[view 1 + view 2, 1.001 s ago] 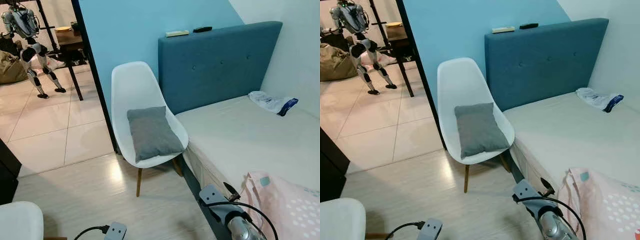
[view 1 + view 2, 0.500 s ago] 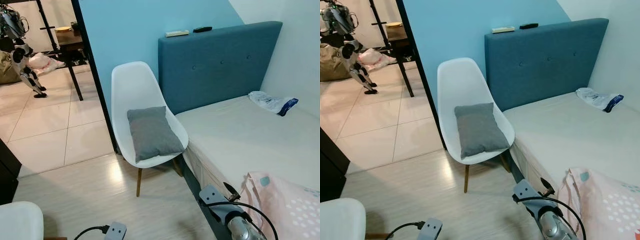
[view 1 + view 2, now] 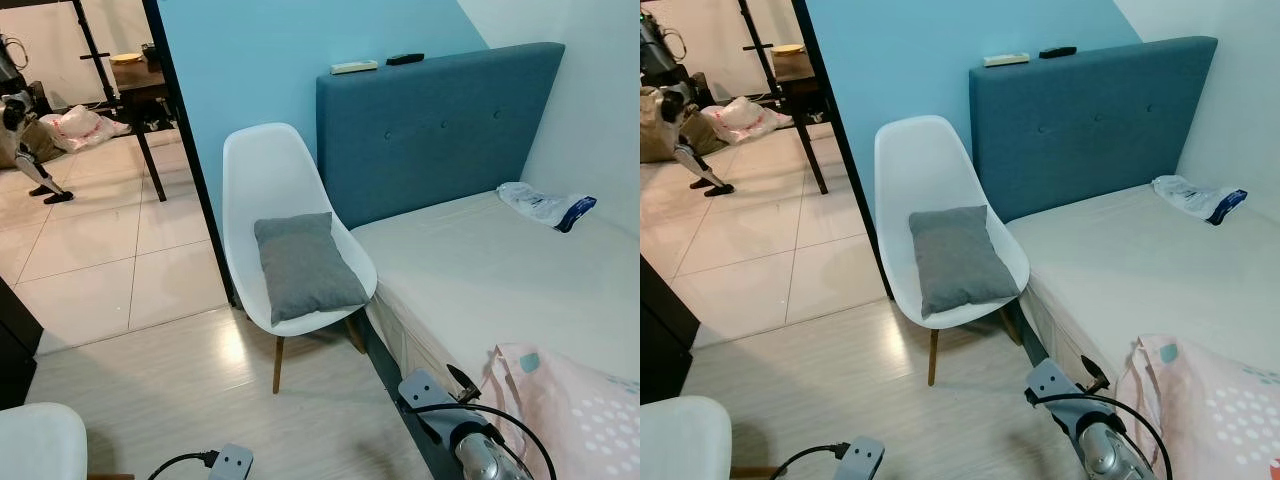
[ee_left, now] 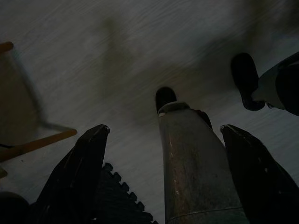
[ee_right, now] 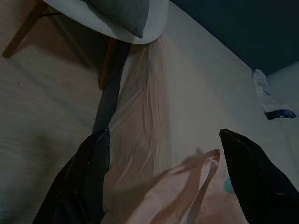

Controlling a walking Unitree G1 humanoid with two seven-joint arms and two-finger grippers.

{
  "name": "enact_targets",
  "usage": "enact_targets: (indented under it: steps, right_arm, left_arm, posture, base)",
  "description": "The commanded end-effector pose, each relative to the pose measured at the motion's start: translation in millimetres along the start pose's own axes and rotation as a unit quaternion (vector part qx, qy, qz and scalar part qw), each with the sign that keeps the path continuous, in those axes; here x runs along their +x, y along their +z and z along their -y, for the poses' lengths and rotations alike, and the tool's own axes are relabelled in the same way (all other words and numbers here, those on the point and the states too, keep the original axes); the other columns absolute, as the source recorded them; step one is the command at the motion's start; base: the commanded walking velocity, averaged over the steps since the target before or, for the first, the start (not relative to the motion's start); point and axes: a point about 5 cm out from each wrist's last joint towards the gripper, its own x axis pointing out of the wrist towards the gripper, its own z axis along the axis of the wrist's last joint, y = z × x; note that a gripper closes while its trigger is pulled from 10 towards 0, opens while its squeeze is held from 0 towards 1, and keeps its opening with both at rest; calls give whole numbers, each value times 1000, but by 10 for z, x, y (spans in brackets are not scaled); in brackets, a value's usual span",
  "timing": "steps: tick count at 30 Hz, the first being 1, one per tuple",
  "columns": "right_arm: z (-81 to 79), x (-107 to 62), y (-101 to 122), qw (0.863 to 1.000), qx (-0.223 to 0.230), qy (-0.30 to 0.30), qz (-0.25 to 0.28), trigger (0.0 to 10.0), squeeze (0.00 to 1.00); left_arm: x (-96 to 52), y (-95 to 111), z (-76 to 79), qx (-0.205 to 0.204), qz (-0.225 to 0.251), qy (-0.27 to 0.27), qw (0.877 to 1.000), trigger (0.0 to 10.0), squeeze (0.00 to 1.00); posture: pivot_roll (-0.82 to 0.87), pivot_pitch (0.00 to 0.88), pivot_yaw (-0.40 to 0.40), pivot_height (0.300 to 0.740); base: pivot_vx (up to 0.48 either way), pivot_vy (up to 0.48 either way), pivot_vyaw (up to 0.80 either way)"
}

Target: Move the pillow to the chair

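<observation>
- Both head eyes look forward and down from above, sharing the white moulded chair (image 3: 290, 230) and the bed with teal padded headboard (image 3: 1090, 110).
- Left wrist camera faces the pale wood-grain floor (image 4: 117, 60) closely.
- Right wrist camera looks down over the bed's edge and chair.

A grey pillow (image 3: 960, 257) lies on the white chair (image 3: 935, 190) beside the bed (image 3: 1140, 270); what may be another robot's legs (image 3: 685, 150) stand far back.
</observation>
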Motion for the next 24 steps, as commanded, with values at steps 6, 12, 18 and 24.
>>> enact_targets:
  steps: [6, 12, 18, 24]
  right_arm:
    - [-16, 8, 16, 1000, 10, -2, -1, 10000, 0]
    - [-16, 11, 18, 1000, 9, -2, -2, 10000, 0]
    - [-18, 12, 20, 1000, 9, -1, -2, 10000, 0]
    - [-20, 13, 21, 1000, 9, -1, -2, 10000, 0]
  left_arm:
    - [-9, -23, -48, -2, -4, 6, 1000, 10000, 0]
    - [-9, -21, -51, -3, -4, 7, 1000, 10000, 0]
    - [-9, -21, -48, -2, -4, 7, 1000, 10000, 0]
    - [-7, -15, -41, 0, -4, 7, 1000, 10000, 0]
  posture:
    - [-75, 0, 30, 740]
    - [-72, 0, 27, 740]
    - [-71, 0, 27, 740]
    - [-71, 0, 28, 740]
  base:
    - [0, 0, 0]
    - [0, 0, 0]
    - [0, 0, 0]
    - [0, 0, 0]
